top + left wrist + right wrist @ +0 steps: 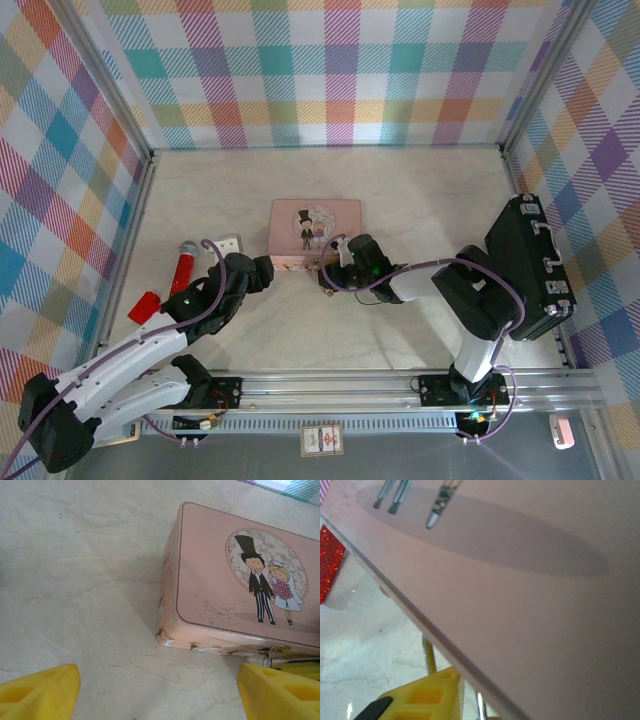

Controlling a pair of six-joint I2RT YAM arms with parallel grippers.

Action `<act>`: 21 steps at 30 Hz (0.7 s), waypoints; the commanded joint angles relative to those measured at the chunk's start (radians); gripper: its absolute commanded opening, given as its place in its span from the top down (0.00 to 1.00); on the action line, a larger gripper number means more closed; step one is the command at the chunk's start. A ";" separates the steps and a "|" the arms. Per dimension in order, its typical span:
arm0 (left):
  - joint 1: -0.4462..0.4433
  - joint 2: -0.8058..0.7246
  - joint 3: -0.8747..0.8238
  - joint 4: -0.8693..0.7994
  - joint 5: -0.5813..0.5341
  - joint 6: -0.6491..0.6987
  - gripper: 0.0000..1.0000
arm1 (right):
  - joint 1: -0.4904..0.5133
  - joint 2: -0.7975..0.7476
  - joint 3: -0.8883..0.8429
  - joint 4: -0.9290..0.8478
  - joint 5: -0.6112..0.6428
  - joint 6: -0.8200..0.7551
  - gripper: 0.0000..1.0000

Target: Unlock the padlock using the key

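- I am holding my left gripper (159, 682) wide open beside the pink tin's (235, 580) corner.
- My right gripper (336, 264) is sitting at the padlock (271, 653) on the tin's front edge; whether it is gripping the key, I cannot tell.
- I am planning to brace the tin and align slowly.

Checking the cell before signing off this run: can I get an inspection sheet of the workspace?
Surface: pale marbled table.
Job's things: padlock, small, brass and silver, partly seen at the front edge of the pink tin.
Clutter: red microphone, red block, black case.
Hands: left hand open, short of the tin; right hand at the tin's front, state unclear.
Cables: purple cables along both arms.
Surroundings: plaid walls.
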 commanded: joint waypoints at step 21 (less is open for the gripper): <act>0.227 0.534 0.255 0.210 0.408 0.031 0.09 | 0.034 -0.020 -0.050 0.061 0.133 0.255 0.97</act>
